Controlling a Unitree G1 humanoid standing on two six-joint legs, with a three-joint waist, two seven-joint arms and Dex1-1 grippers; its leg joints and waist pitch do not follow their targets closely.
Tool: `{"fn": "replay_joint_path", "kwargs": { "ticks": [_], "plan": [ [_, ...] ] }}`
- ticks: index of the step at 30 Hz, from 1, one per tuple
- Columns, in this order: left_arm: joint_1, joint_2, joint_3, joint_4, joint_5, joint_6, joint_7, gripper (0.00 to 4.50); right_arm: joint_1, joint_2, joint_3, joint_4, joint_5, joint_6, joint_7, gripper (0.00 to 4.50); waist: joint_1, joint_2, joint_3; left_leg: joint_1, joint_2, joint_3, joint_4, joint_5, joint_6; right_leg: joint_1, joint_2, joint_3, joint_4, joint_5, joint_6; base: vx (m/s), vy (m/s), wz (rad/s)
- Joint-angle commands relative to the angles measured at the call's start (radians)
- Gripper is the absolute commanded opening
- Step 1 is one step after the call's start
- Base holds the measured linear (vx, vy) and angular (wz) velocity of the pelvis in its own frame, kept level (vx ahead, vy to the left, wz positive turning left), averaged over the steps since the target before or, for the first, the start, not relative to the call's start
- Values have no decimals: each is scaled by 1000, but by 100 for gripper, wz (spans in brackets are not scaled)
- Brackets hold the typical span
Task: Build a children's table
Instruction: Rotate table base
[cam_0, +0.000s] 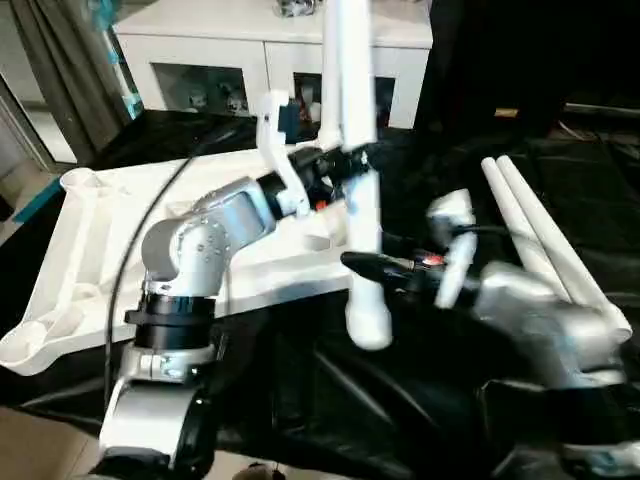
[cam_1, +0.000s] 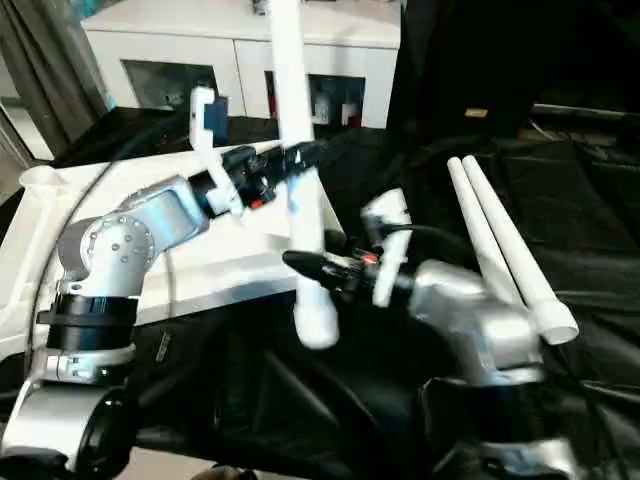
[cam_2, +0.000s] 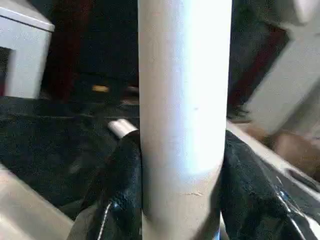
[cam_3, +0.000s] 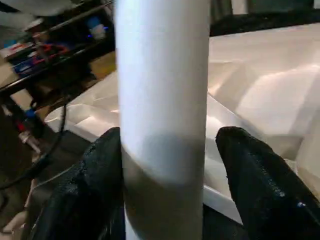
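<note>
**Two grippers meeting on one upright table leg**

One tabletop (cam_0: 110, 250) is lying underside up on the black cloth (cam_1: 250, 390), spreading out to the left of and behind the left gripper (cam_0: 345, 160); a round corner socket (cam_0: 85, 183) is showing at its far left corner. The left gripper is reaching across the tabletop and is closing its black fingers (cam_2: 122, 190) on the held leg (cam_0: 352, 150), one finger pressing against each side of the tube, so this claw is clamped on the leg. The leg is standing nearly upright, rising past the top of the head views, while its flared lower end (cam_0: 368, 325) is hanging below both claws, just in front of the tabletop's near edge. Lower on the same tube, the right gripper (cam_1: 310, 265) is coming in from the right; its fingers (cam_3: 260, 180) are straddling the leg, one lying against the tube and the other standing off with a visible gap, so this claw is parted rather than gripping. Farther right of the right gripper, two spare legs (cam_1: 500, 245) are lying side by side on the cloth. Behind the left gripper, a white cabinet (cam_0: 270, 45) is standing.
</note>
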Motion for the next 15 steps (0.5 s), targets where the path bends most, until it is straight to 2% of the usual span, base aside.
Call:
{"fn": "replay_joint_path", "kwargs": {
  "ticks": [1,5,6,8,10,12,15],
  "plan": [
    [-3,-5,-5,-41,24,-5,37,174,-18,8,17,11,-38,6,-41,272,1,-12,-74,26,48,-29,-68,-181,10,44,-52,35,-72,-183,-201,0,0,0],
    [-9,-7,2,-36,33,-2,63,173,-21,10,26,21,-53,6,-50,266,1,-11,-73,29,47,-29,-69,-208,2,43,-52,36,-77,-212,-185,0,0,0],
    [-11,-8,6,-37,31,5,76,173,-22,12,25,27,-55,6,-53,237,2,-11,-72,29,47,-29,-70,-214,-1,43,-52,37,-78,-222,-180,0,0,0],
    [-14,-9,9,-40,27,14,87,173,-25,11,29,36,-61,11,-55,227,2,-7,-73,28,47,-30,-70,-217,-5,43,-52,36,-78,-221,-178,0,0,0],
    [-13,-7,11,-50,22,37,106,173,-25,7,36,44,-69,15,-57,219,1,-8,-73,28,46,-30,-70,-220,-8,43,-51,36,-76,-207,-178,0,0,0],
    [-9,-1,8,-54,23,51,113,173,-21,3,38,36,-61,11,-40,195,1,-6,-74,28,46,-31,-70,-218,-8,43,-52,35,-75,-200,-182,0,0,0],
    [-10,4,8,-49,27,46,113,173,-13,-9,32,8,-34,2,3,190,1,-7,-74,28,46,-31,-69,-217,-3,45,-51,35,-75,-189,-184,0,0,0]
  ]
}}
